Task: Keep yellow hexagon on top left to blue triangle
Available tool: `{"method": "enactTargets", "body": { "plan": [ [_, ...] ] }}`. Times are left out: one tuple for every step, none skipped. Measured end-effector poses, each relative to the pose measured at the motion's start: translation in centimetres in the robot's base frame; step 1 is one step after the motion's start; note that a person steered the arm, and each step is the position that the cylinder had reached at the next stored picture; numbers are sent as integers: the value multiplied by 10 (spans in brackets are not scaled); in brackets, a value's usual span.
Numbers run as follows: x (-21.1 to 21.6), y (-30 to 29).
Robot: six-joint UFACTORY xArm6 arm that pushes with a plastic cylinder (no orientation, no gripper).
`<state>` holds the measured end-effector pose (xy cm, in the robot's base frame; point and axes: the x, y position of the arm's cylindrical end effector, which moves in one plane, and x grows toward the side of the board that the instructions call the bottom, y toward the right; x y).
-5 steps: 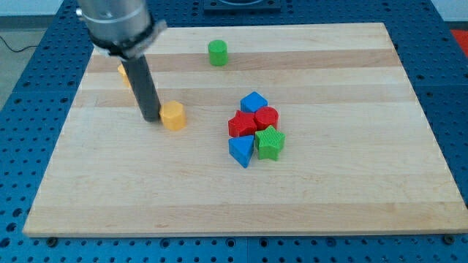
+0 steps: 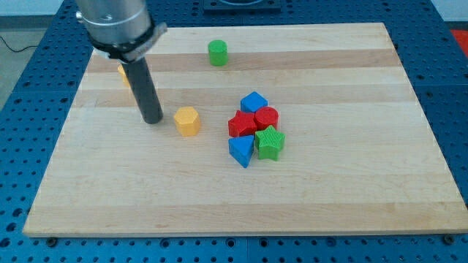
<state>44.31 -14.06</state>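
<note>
The yellow hexagon (image 2: 187,120) lies on the wooden board, left of the block cluster. The blue triangle (image 2: 240,150) sits at the cluster's lower left, down and to the right of the hexagon, with a gap between them. My tip (image 2: 153,120) rests on the board just left of the yellow hexagon, a small gap apart from it.
The cluster also holds a blue cube (image 2: 254,102), a red star (image 2: 241,124), a red block (image 2: 267,117) and a green star (image 2: 270,142). A green cylinder (image 2: 217,52) stands near the view's top. Another yellow block (image 2: 123,72) is partly hidden behind the rod.
The yellow hexagon has slid a little to the right and down, toward the cluster. My tip has stayed almost in place, so a gap has opened between them.
</note>
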Motion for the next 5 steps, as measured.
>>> {"method": "enactTargets", "body": {
  "plan": [
    [26, 25],
    [21, 15],
    [-9, -27],
    [-31, -16],
    [-33, 18]
  ]
}}
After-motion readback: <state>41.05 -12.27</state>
